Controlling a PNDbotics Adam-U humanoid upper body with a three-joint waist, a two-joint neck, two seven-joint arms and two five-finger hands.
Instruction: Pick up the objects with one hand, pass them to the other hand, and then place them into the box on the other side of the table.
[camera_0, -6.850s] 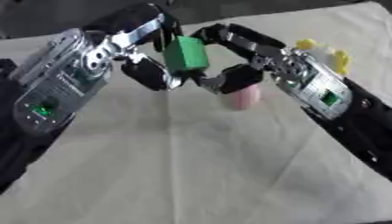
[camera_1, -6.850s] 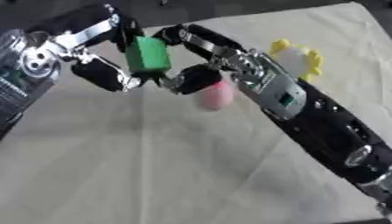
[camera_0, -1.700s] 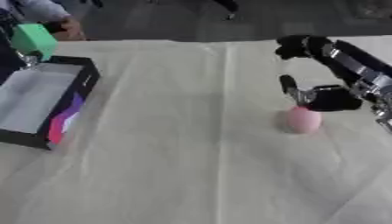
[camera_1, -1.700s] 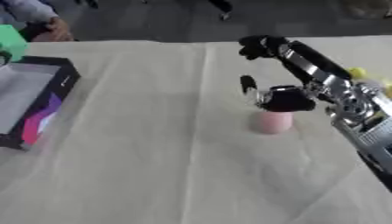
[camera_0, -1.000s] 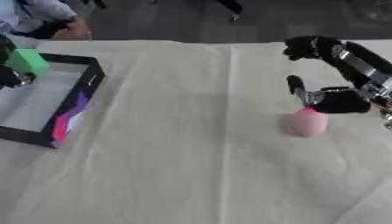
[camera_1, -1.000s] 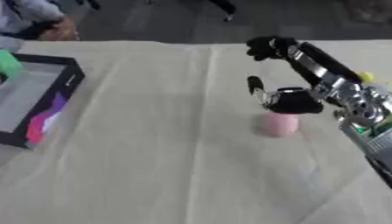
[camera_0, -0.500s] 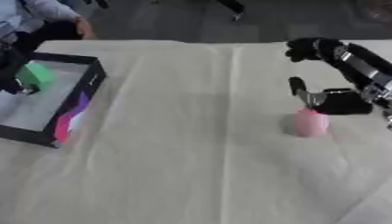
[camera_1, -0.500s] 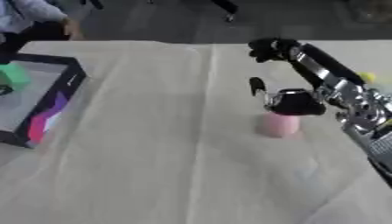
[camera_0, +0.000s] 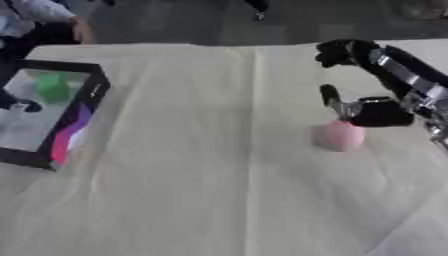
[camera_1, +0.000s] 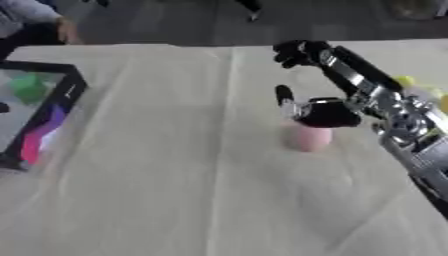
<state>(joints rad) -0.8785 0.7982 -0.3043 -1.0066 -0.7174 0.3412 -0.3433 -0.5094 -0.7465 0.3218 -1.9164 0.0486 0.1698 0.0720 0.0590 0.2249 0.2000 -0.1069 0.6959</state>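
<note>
Pink ball on the cloth-covered bench (camera_0: 219, 190), right of centre. Right hand (camera_0: 367, 107) poised just above and behind the ball, reaching in from the right edge; fingers (camera_0: 337, 50) spread and lightly curved, thumb (camera_0: 329, 97) tip pointing up toward the fingers, nothing gripped. Whether any part of the hand touches the ball: cannot tell. Black and silver forearm (camera_1: 411, 130) running off toward the lower right in the right eye view.

Black box (camera_0: 83, 117) at the bench's left edge, open at the top, pale inside, with a pink and purple patch on its near right wall. Green block (camera_0: 51, 87) lying inside the box, toward the far end, blurred. Dark shape (camera_0: 16, 102) at the left border over the box, probably part of the left hand; too little visible to tell how its fingers stand.

Small yellow things (camera_1: 418, 91) behind the right forearm near the right edge, seen in the right eye view only; shape unclear.

Ball and box well apart, with bare cream cloth between them. Cloth creased in long shallow folds running front to back.
</note>
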